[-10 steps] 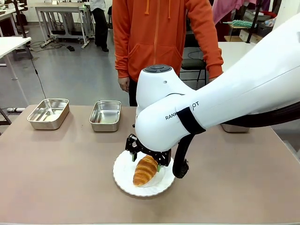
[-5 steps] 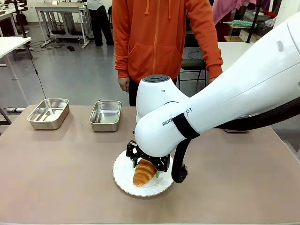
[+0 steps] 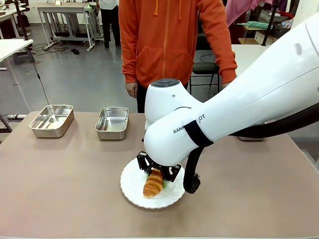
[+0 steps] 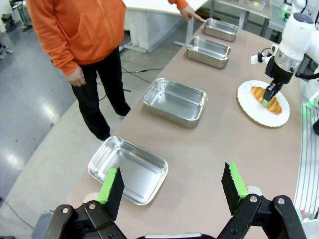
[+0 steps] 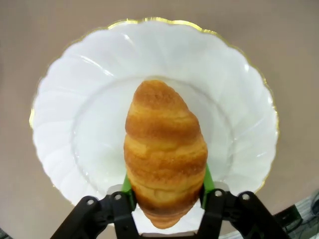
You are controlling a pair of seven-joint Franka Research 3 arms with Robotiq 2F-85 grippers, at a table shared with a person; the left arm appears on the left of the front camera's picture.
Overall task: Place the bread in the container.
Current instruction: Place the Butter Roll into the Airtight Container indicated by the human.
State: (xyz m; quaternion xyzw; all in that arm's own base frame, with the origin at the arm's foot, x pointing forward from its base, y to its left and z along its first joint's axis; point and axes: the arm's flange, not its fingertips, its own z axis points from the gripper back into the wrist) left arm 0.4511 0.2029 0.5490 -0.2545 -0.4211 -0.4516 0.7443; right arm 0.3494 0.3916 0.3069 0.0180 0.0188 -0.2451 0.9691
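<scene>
- Right gripper (image 3: 158, 175) down over the white plate (image 3: 130, 185), pinching the bread (image 3: 153, 183) between its green pads; in the right wrist view the pads (image 5: 206, 182) press both flanks of the roll's near end
- Bread (image 5: 163, 149) lying on the middle of the scalloped, gold-edged plate (image 5: 75, 84), long axis pointing away from the right gripper (image 5: 167, 191), golden ridges up
- Whether the roll touches the plate or sits just clear of it: cannot tell
- Plate near the front middle of the brown worktop (image 3: 65, 184)
- Left gripper (image 4: 172, 186) spread wide, nothing between its green pads, hanging above the worktop (image 4: 214, 149) just beside the nearest steel tray (image 4: 128, 169)
- Four steel trays in a row along the far edge in the left wrist view: second (image 4: 175, 101), third (image 4: 208, 51), fourth (image 4: 220, 29) beyond the nearest, all holding nothing
- In the front view two of these trays at far left (image 3: 51, 120) and left of centre (image 3: 112, 122), well apart from the plate
- Which tray counts as the container: cannot tell
- Person in an orange hooded top (image 3: 167, 37) standing at the far side, one hand (image 4: 190, 13) resting by the fourth tray
</scene>
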